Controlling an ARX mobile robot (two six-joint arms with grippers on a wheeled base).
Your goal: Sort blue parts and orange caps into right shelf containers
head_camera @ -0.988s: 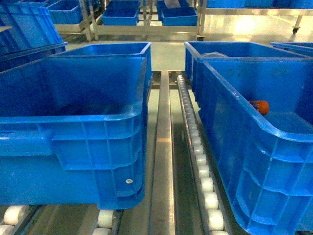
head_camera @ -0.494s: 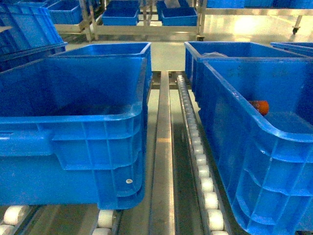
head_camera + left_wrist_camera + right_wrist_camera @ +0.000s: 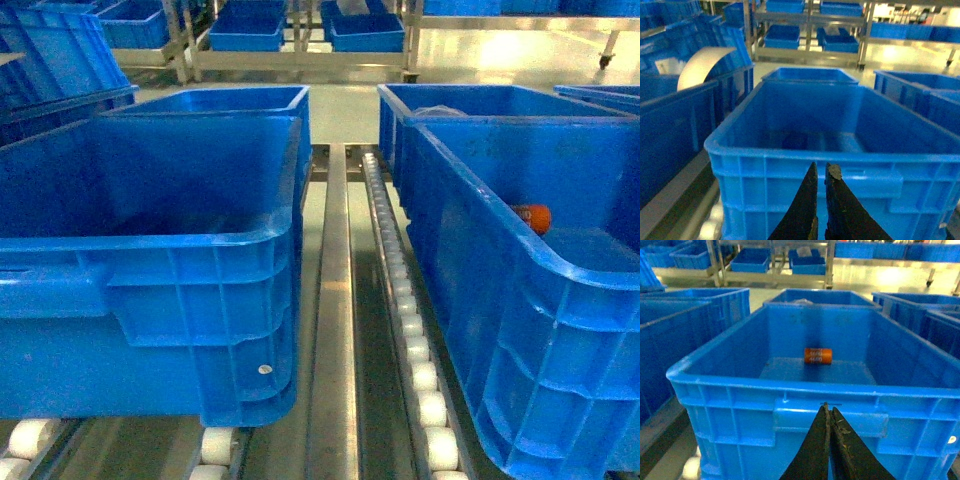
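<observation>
While one orange cylinder [image 3: 818, 356] is seen lying on the floor of the right blue crate [image 3: 790, 392], the right gripper [image 3: 828, 412] is held closed and empty outside its near wall; the left gripper [image 3: 820, 172] is held nearly closed before the left blue crate [image 3: 790, 160], apparently parked.

A warehouse: blue crates [image 3: 150, 250] on roller conveyors [image 3: 405, 320], metal shelving [image 3: 300, 50] behind.

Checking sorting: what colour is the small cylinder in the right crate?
Orange, with pale markings: the cylinder shows best in the right wrist view.
</observation>
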